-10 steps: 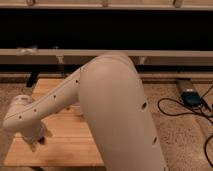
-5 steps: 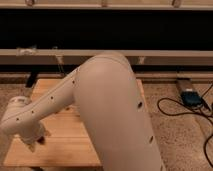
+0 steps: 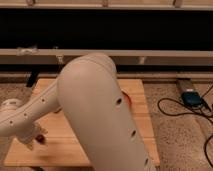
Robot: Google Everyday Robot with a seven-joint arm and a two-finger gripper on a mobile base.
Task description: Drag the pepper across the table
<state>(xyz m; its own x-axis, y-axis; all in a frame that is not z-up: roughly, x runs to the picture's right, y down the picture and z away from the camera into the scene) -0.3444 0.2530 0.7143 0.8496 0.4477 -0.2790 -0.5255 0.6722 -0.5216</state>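
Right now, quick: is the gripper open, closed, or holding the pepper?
Gripper: low over the table near its left front corner in the camera view, beside the pepper; part open, not holding it.

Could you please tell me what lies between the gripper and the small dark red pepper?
Nothing shows in the camera view: the gripper sits low over the near left of the light wooden table, with the small dark red pepper right beside it.

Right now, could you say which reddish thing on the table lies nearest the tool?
The dark pepper beside the tool at the table's front left; the orange dish sits behind the arm.
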